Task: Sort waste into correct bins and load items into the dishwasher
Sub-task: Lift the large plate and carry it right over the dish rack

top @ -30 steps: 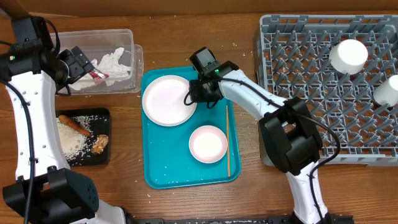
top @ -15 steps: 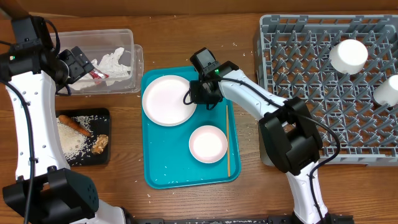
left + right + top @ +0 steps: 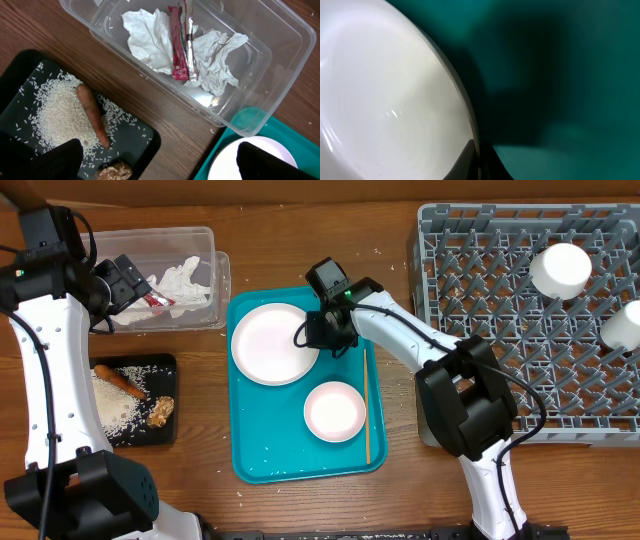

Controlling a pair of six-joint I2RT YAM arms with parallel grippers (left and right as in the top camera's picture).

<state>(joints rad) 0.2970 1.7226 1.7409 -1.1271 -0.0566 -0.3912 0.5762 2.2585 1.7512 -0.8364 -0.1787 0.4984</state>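
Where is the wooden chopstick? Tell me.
Overhead, the chopstick lies lengthwise along the teal tray's right edge, just right of the smaller white plate.

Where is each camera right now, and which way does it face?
Overhead: above the table, looking straight down; both arms, dish rack, teal tray.
Left wrist: over the clear tub and black tray, looking down; open left pincer frames the bottom edge.
Right wrist: low on the teal tray, close against the large plate; right pincer shut on its rim.
Shared: all three see the large plate.
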